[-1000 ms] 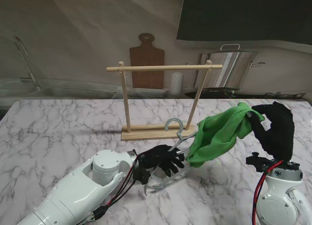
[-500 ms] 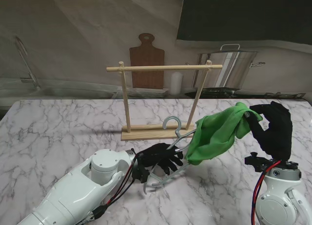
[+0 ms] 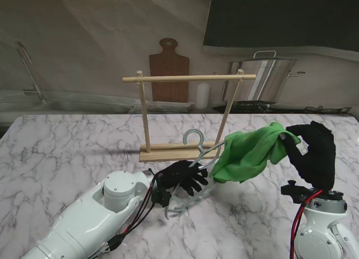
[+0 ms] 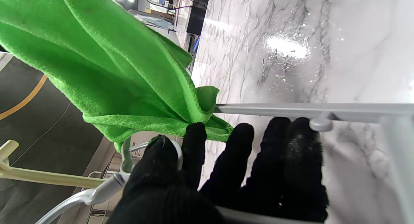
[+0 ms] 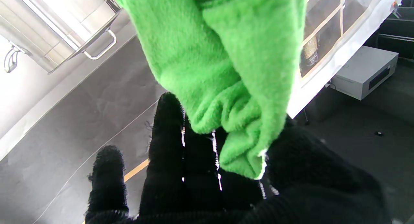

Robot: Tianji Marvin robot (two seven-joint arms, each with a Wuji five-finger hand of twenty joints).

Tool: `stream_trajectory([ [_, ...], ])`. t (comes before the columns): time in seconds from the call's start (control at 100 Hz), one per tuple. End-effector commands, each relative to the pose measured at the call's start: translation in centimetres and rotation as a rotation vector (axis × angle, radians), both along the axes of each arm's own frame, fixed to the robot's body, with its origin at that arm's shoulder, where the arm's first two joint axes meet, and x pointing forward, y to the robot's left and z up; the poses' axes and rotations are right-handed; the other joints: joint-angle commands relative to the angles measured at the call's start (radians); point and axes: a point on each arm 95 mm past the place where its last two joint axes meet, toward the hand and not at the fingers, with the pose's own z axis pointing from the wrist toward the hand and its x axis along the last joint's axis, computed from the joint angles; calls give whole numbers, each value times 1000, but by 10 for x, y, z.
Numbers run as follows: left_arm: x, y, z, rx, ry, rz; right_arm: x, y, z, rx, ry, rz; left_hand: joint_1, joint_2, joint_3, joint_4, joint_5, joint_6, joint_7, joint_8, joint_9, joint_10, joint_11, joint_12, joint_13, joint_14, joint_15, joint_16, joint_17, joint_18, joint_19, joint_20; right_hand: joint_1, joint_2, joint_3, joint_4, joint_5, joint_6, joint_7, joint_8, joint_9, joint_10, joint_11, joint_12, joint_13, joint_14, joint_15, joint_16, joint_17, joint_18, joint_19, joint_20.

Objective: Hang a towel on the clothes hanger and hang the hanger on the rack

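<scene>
left hand grips hanger above counter | right hand grips green towel, draped toward the hanger's arm

Stand view's soft, evenly lit; big glare spot on the table in the left wrist shot, right wrist's blown-out white corner.

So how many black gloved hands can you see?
2. The left hand grips the grey clothes hanger near the wooden rack. The right hand, raised on the right, holds the green towel.
</scene>
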Motion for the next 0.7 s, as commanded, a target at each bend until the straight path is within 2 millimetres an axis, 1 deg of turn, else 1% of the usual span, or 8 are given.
stream_trajectory([
  [0.0,1,-4,3,-15,0,-8,-3,3,-5,-4,27,-3,75,87,25,1,6,-46,6,8,44,-9,15,5,35,28,15,-6,17,3,-295,-9,74,51,38,5,9,-27,54,0,-14,15,27,1,-9,-11,17,14,-15,-13,-9,13],
  [0.19,3,-3,4,-15,2,11,-6,8,-5,-3,42,7,76,88,25,1,7,-45,6,8,44,-9,14,5,36,27,14,-6,18,1,-296,-9,76,47,43,5,15,-17,52,1,-10,25,27,2,-7,-3,21,15,-14,-12,-4,14],
  [0.46,5,-3,5,-15,5,26,-10,21,-6,-23,83,63,78,87,26,2,8,-42,6,8,47,-9,15,6,36,28,14,-6,19,2,-296,-9,76,43,47,5,19,-15,47,2,-6,28,24,1,-4,0,22,15,-7,-11,4,16],
  [0.57,1,-5,5,-23,7,2,-5,24,-8,-39,91,65,79,85,25,2,11,-40,6,8,48,-8,16,6,39,27,15,-6,18,2,-296,-9,74,43,47,4,20,-19,45,4,-5,23,22,2,-1,-2,21,14,-6,-10,5,16],
  [0.69,-5,-7,5,-26,10,-43,3,24,-8,-19,94,60,79,85,26,2,11,-41,5,6,51,-10,17,7,41,27,15,-6,21,3,-295,-8,73,45,47,4,19,-19,43,6,-8,22,23,3,-4,-4,20,14,-7,-12,6,16],
])
